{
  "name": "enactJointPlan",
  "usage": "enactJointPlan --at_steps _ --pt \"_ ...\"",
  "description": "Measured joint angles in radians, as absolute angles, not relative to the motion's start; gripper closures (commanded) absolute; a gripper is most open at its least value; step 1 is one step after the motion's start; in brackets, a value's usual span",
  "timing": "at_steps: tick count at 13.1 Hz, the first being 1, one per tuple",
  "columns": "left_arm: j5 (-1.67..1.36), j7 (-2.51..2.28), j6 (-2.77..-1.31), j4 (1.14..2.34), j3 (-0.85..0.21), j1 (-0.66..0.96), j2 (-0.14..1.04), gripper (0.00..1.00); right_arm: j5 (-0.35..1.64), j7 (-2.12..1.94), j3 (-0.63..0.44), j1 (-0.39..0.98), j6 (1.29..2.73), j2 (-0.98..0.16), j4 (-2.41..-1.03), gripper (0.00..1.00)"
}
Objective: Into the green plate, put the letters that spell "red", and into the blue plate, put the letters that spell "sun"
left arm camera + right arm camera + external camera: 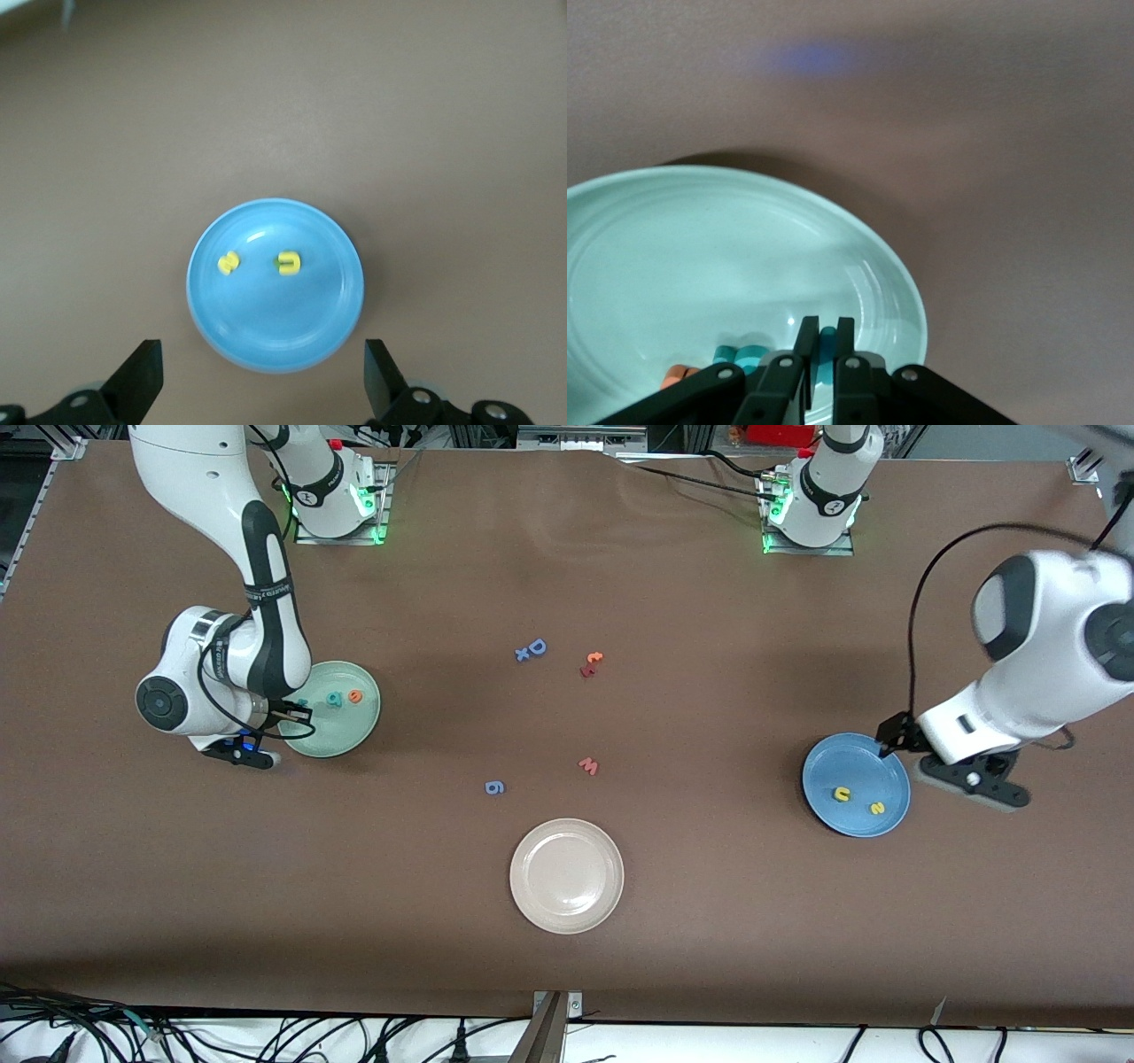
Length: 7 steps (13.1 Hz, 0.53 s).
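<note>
Jaws on the left gripper (261,354) stand wide apart and hold nothing; it hangs over the counter (709,921) at the edge of the blue plate (886,775), at the left arm's end. Jaws on the right gripper (824,329) are pinched together on a small teal piece, by my reading the teal r (827,341), low over the rim of the green plate (363,722) at the right arm's end.

Nearest the front camera lies the beige plate (567,903), bare. Next comes the blue plate with the yellow s (876,808) and the yellow u (842,794) lying apart on its floor. A dark greenish edge shows against the u in the left wrist view; whether that is the n I cannot tell.

Farther off, mid-counter, lie the blue g (494,786) and red w (589,765), neither wanted. Farther again is the green plate, with the teal d (334,699) and orange e (355,696) side by side in it, just beside the closed jaws.

These foam letters look featherlight, soft and thin. A pinch across a stroke's edges should do, though one may cling to a pad on release.

Farthest lies the blue D (536,646).
</note>
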State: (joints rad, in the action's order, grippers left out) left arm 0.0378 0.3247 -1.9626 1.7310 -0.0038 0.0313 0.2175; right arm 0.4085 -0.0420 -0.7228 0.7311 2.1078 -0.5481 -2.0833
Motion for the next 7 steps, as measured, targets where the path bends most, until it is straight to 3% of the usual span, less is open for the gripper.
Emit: enactJointPlan --at_steps 1,2,7 --pt "0.038 0.325 -1.9 1.69 -0.003 0.031 0.199 0.0 0.409 -0.042 -0.72 0.731 2.108 -0.55 -2.083 0.14" --pt "0.038 0.325 -1.851 1.651 -0.002 0.031 0.19 0.0 0.409 -0.042 -0.719 0.731 2.107 -0.551 -2.083 0.0" --pt "0.038 0.325 -1.782 1.567 0.014 0.024 0.178 0.0 0.41 -0.042 -0.717 0.736 2.1 -0.552 -2.072 0.0"
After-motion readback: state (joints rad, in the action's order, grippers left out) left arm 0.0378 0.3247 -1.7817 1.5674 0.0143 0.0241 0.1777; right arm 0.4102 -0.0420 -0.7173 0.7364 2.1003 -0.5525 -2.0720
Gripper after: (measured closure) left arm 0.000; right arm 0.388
